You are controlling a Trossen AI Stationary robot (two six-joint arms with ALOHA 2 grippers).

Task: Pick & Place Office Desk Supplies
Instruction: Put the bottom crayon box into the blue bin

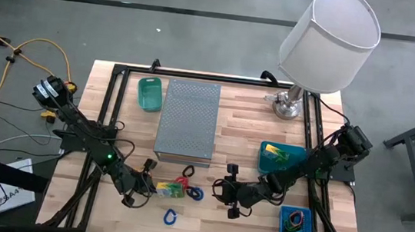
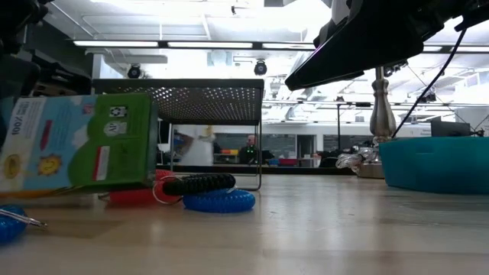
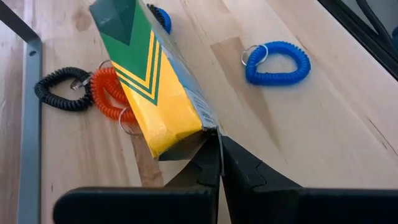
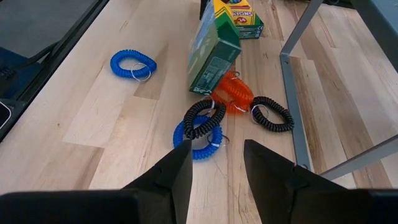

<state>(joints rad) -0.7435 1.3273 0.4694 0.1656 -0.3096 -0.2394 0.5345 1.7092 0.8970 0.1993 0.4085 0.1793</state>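
Observation:
My left gripper (image 1: 143, 187) is shut on a yellow-green printed packet (image 3: 149, 81), a small box that shows tilted in the low view (image 2: 76, 141). Under and beside it lie a red coil band (image 3: 112, 93) and a black one (image 3: 62, 88). A blue coil (image 3: 277, 62) lies apart toward the near edge. My right gripper (image 4: 217, 162) stands open just right of the pile, above the table, facing a black coil that lies on a blue one (image 4: 200, 127). Another printed packet (image 4: 239, 15) lies flat behind the held one. My left gripper pinches the packet's thin end flap (image 3: 210, 132) between its two shut fingers, at the end nearest the arm. The fingers come from the table's left, slanting down. The packet stands tilted on edge with its far end over the red coil; whether it is clear of the table, I cannot tell.
The grey perforated box (image 1: 187, 122) stands just beyond the pile. A teal bin (image 1: 149, 93) sits at its left, another (image 1: 279, 158) at the right, and a blue bin (image 1: 296, 227) at the near right. The lamp (image 1: 328, 36) stands at the far right. Black frame rails (image 1: 107, 113) border the table.

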